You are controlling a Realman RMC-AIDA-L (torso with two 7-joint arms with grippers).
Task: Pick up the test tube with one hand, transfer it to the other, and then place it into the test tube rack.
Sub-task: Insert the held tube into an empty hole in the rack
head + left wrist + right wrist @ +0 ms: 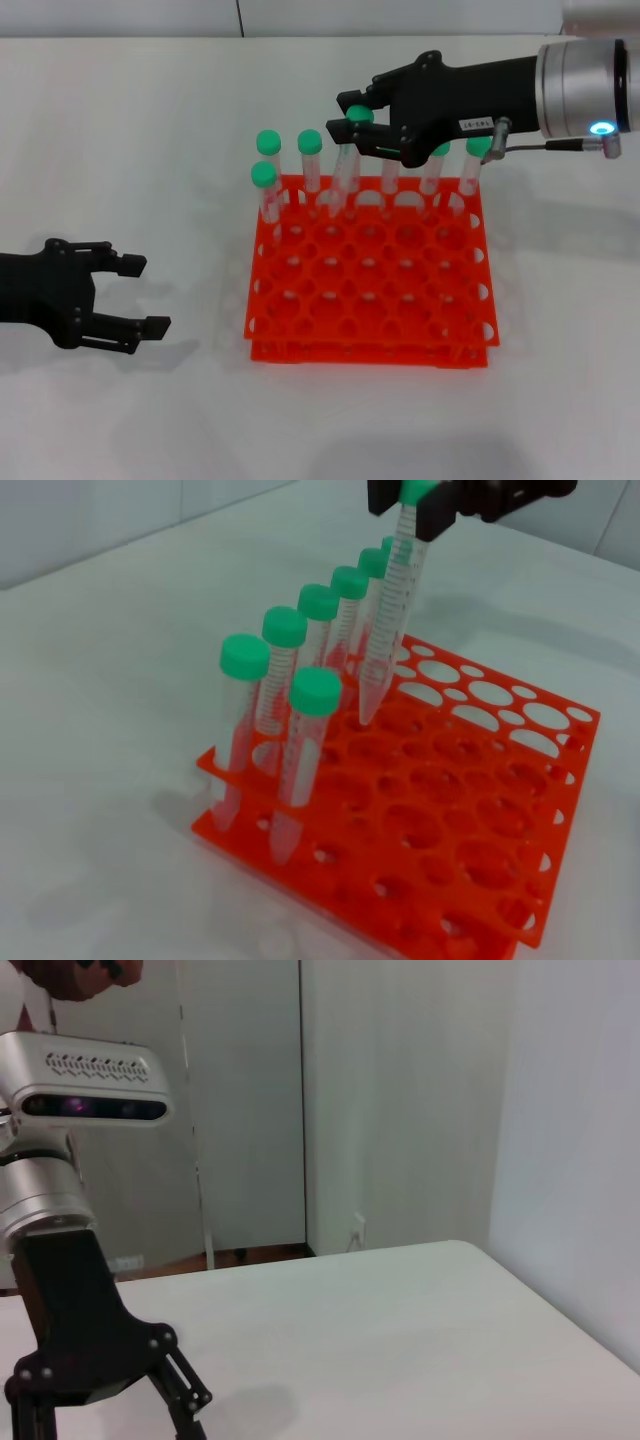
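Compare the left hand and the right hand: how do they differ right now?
The right hand is shut on the test tube above the test tube rack; the left hand is open, empty, low beside the rack. The right carries a white label; the left shows none. Both are black, two-fingered.

head cam looks down; left wrist cam close, both share rack [370, 275].

I see a plain white table [150, 130] in front of me. The orange test tube rack [370, 275] stands directly on it, near the middle of the surface.
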